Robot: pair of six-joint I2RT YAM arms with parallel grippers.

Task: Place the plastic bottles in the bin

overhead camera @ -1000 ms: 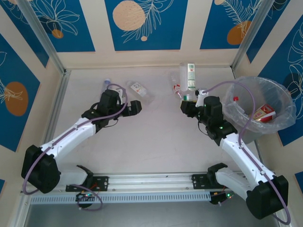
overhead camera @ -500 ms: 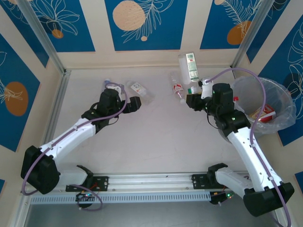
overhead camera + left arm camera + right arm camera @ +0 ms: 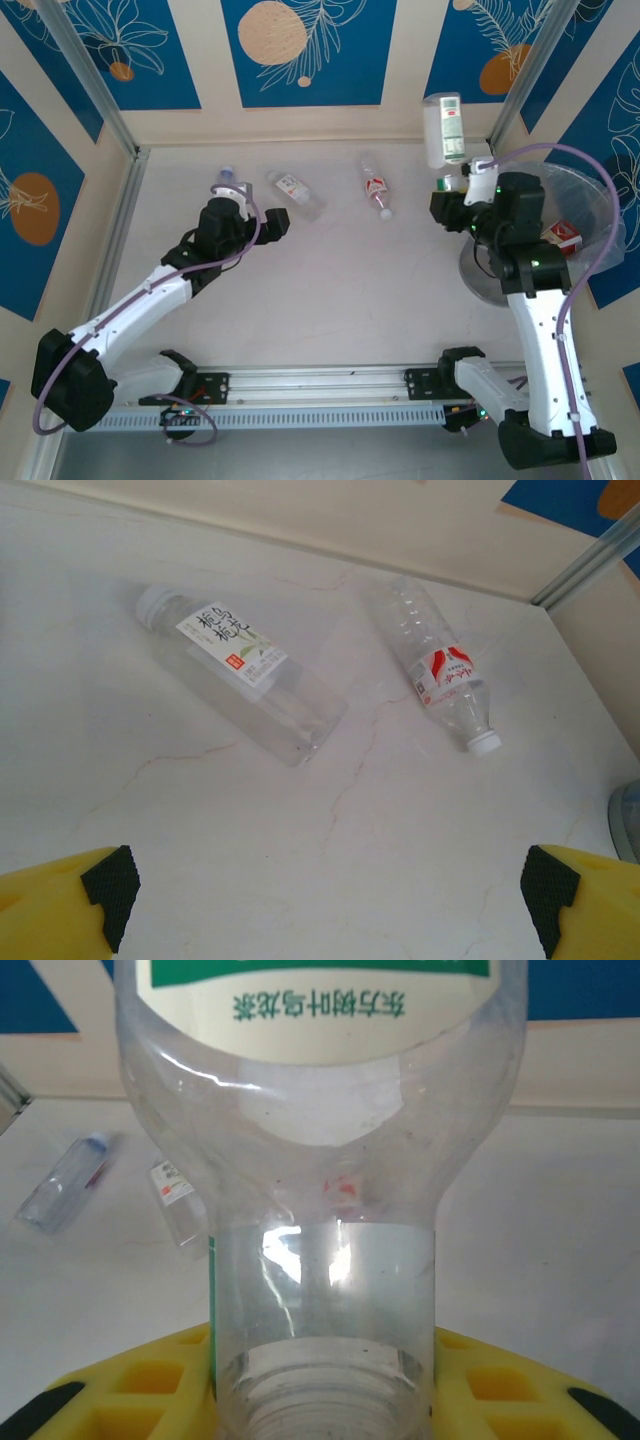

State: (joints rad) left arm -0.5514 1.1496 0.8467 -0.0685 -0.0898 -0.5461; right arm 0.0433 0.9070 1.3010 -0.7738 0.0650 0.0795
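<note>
Green-label bottle [image 3: 445, 130] [image 3: 320, 1210] is sitting cap-down in the right gripper [image 3: 447, 188], raised just left of the bin [image 3: 598, 205].
The jaws are clamping its neck. A red-labelled item [image 3: 558, 238] is lying inside the bin. The left gripper [image 3: 258, 205] [image 3: 328, 890] is hovering wide open and empty near the white-label bottle [image 3: 295, 192] [image 3: 240, 670] and red-label bottle [image 3: 376, 188] [image 3: 445, 675], which are lying apart on the table [image 3: 330, 280].

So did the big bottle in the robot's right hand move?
Yes. The held bottle, gripped in the right hand, went right, away from the red-label bottle and toward the bin.
</note>
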